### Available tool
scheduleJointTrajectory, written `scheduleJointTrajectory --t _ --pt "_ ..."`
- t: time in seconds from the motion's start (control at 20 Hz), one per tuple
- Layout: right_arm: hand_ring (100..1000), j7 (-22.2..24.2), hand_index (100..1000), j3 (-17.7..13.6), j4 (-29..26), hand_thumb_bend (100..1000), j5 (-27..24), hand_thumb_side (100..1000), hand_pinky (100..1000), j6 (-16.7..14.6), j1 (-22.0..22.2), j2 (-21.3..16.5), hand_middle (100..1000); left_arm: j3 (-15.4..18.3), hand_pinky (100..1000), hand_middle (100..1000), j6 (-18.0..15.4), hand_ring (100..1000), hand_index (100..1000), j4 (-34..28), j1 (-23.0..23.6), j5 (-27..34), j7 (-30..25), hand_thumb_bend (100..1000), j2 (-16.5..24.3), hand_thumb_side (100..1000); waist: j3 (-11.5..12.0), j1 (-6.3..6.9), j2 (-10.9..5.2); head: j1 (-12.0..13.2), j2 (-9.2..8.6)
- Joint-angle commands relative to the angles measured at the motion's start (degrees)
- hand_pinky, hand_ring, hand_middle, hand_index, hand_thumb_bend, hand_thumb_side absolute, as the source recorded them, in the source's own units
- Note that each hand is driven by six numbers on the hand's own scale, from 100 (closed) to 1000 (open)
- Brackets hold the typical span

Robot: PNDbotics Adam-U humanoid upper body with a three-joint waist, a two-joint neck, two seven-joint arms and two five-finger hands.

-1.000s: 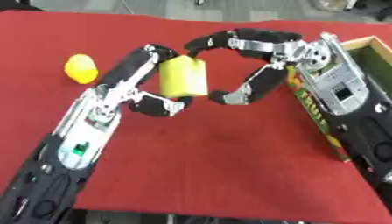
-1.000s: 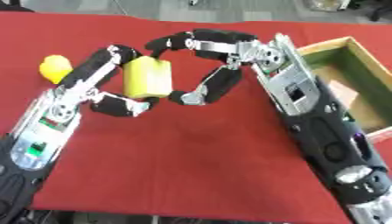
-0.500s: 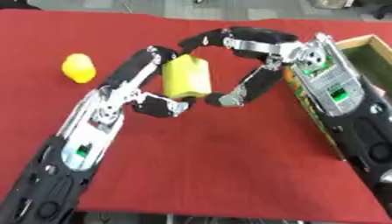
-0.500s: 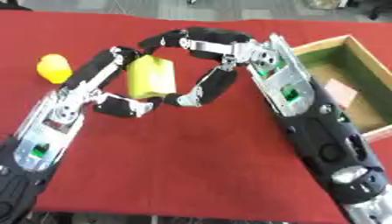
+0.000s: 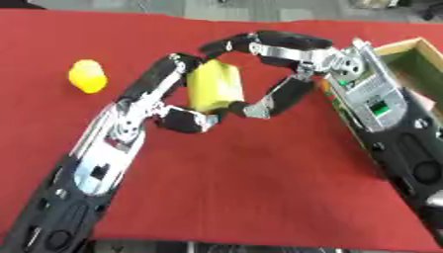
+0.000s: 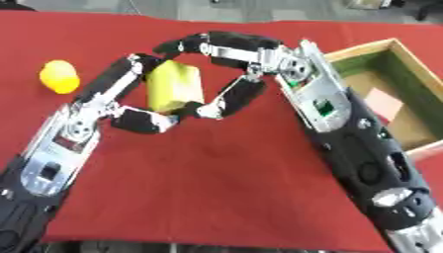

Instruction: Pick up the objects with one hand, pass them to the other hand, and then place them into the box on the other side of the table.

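While the left hand clasps the yellow block (image 5: 214, 89), the box (image 6: 414, 79) holds pink.

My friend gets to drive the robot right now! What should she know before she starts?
Left hand: fingers curled round the yellow block, held above the red table.
Right hand: fingers and thumb still open at the same block, from the other side. Only the left hand holds it, so the pass is still to come.
The wooden box is at the table's right edge; it has something pink in it.
A small yellow object lies on the cloth at far left, untouched.
Done: block picked up.
Left: close the right hand on the block, let go with the left hand, carry the block to the box, then probably the small yellow object.
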Motion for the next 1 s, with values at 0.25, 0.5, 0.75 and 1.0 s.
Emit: scheduleJointTrajectory --t 0.25,0.5,0.75,1.0 --pt "1000 -0.82 952 -0.07 -0.15 235 0.95 125 1000 0.08 -0.78 -0.26 752 0.18 645 483 -0.12 540 525 -1.78 -1.04 0.98 0.67 100 -0.06 196 0.09 0.16 -0.85 -0.20 0.37" --pt "1000 -0.63 927 0.04 0.16 218 1.52 129 1000 -0.23 -0.60 -0.28 712 0.33 641 479 0.15 534 527 -2.15 -1.00 1.33 1.43 100 -0.18 204 0.03 0.16 -0.83 -0.43 0.37" --pt "1000 -0.20 944 0.04 -0.16 233 2.08 154 1000 -0.68 -0.44 -0.44 731 0.50 636 472 0.92 527 527 -2.34 -0.88 1.50 2.73 100 -0.19 206 -0.07 0.18 -0.84 -0.39 0.37" --pt "1000 -0.49 980 -0.28 0.03 248 3.39 153 1000 -0.92 -0.19 -0.50 743 0.62 635 469 1.15 523 528 -3.03 -0.81 2.27 3.75 100 -0.22 212 -0.13 0.18 -0.85 -0.35 0.37"
